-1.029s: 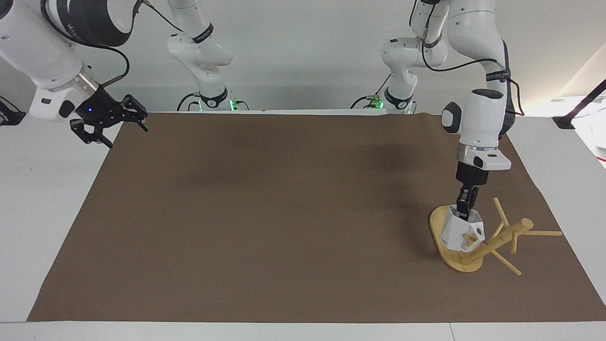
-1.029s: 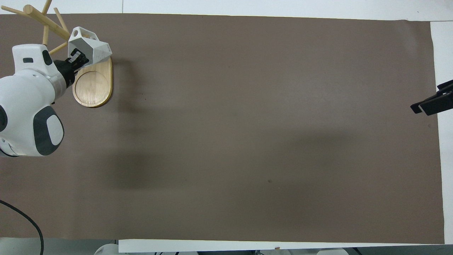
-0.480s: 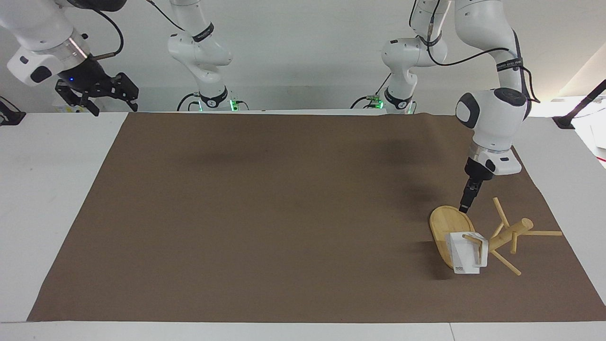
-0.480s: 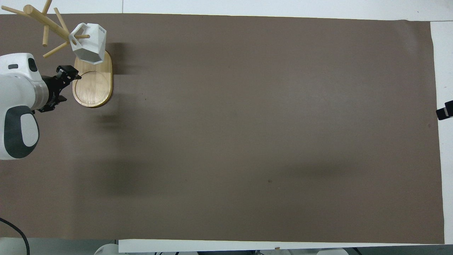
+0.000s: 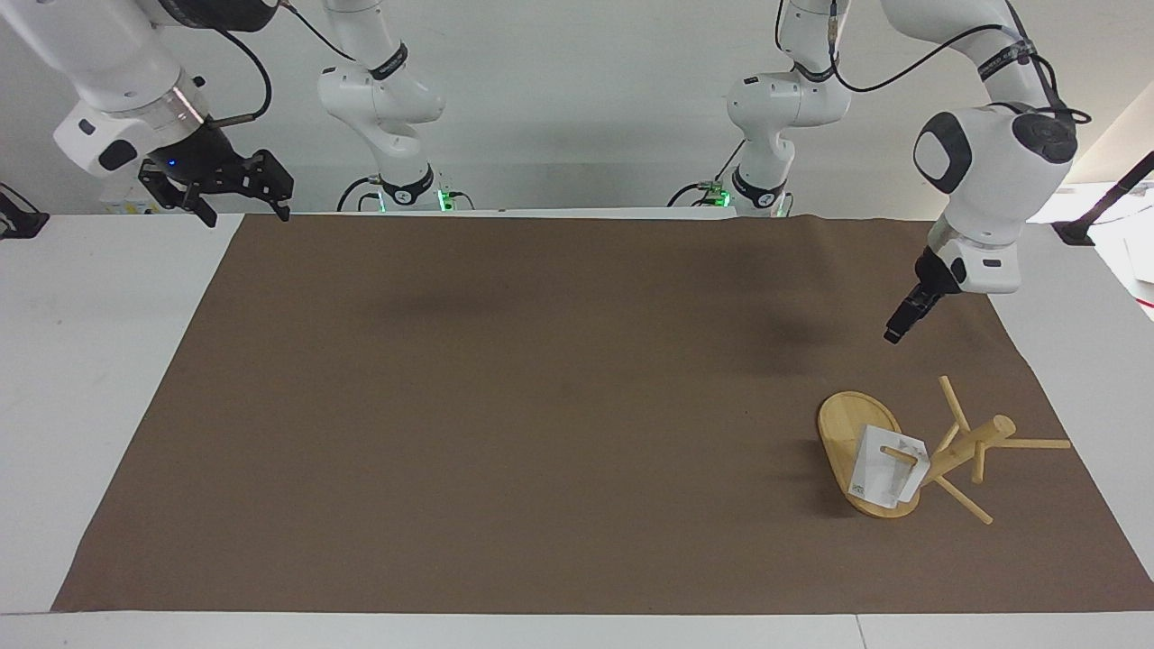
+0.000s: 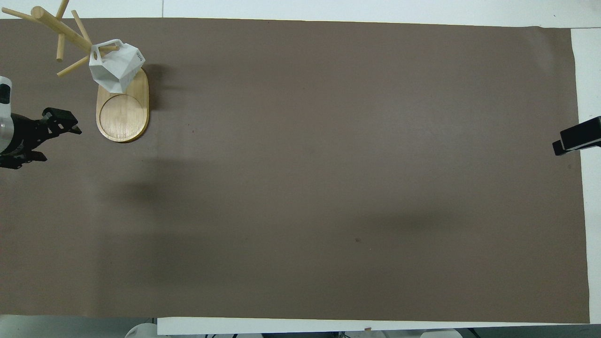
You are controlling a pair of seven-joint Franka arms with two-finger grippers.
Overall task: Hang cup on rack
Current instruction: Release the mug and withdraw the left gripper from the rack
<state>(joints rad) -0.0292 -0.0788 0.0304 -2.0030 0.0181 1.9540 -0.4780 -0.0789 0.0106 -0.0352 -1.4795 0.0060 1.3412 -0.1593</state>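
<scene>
Cup [image 5: 888, 475], white and faceted, hung by its handle on one peg of the bamboo rack [image 5: 938, 455] in the facing view, its body over the rack's oval base, at the left arm's end of the brown mat [image 5: 541, 406]. Rack's post leaned away from the base toward the mat's edge, thin pegs sticking out around it. Left gripper [image 5: 900, 326] was up in the air over bare mat, well apart from cup and rack, carrying nothing; how far its fingers stood apart could not be told from this view. Right gripper [image 5: 236, 185] was raised over the mat's corner at the right arm's end, fingers spread, empty, waiting. Overhead view: cup [image 6: 115, 65] sat threaded on a peg, covering the end of the rack's [image 6: 123, 110] base that lay farther from the robots. Left gripper [image 6: 58, 123] showed at the frame's edge beside the base without touching it, fingers parted, nothing between them. Right gripper [image 6: 576, 140] showed only as a dark tip at the mat's border; its fingers could not be read there.
</scene>
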